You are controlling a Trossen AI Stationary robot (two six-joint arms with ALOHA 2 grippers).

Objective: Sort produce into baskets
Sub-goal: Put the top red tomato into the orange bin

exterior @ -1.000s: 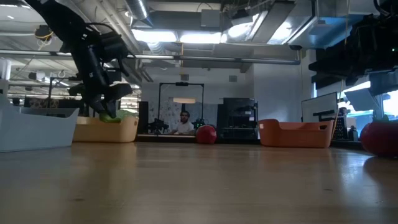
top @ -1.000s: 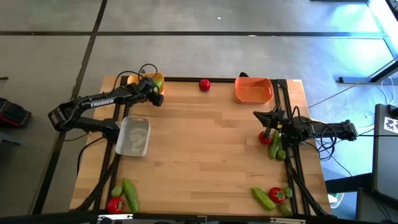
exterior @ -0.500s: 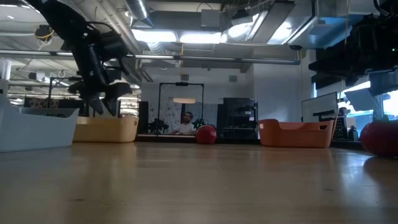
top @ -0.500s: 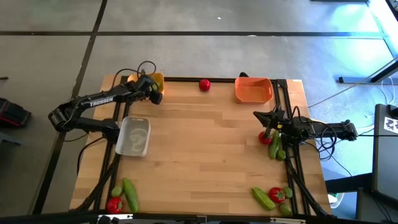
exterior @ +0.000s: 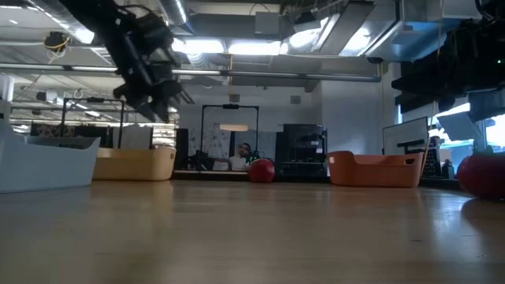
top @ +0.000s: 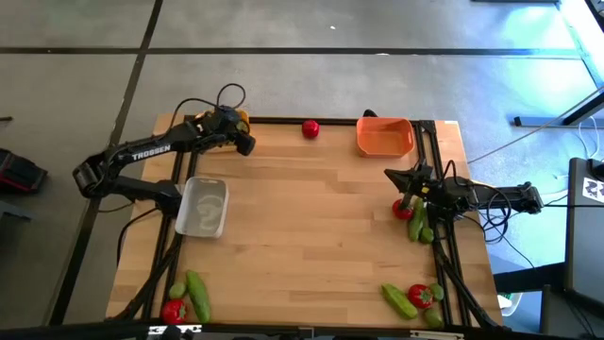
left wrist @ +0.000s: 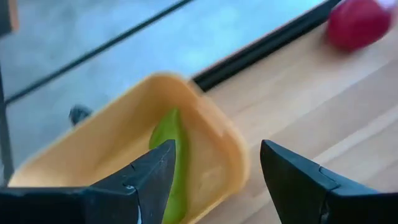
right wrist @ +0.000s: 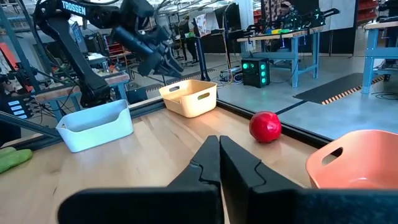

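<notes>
Green cucumber-like piece (left wrist: 171, 158), smooth and elongated, lies in yellow plastic bin (left wrist: 221, 149) (rounded corners). Left gripper (left wrist: 214, 171) released above it; right gripper (right wrist: 219, 155) clenched, empty.

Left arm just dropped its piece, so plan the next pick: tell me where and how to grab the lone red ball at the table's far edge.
Take the red ball across its widest middle, coming straight down from above. It is round, so any finger direction should fit, and it sits alone on bare wood between the yellow basket and the orange basket. The open left gripper is nearest.

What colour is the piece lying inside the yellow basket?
Green piece in the yellow basket; left wrist view shows it best.
</notes>
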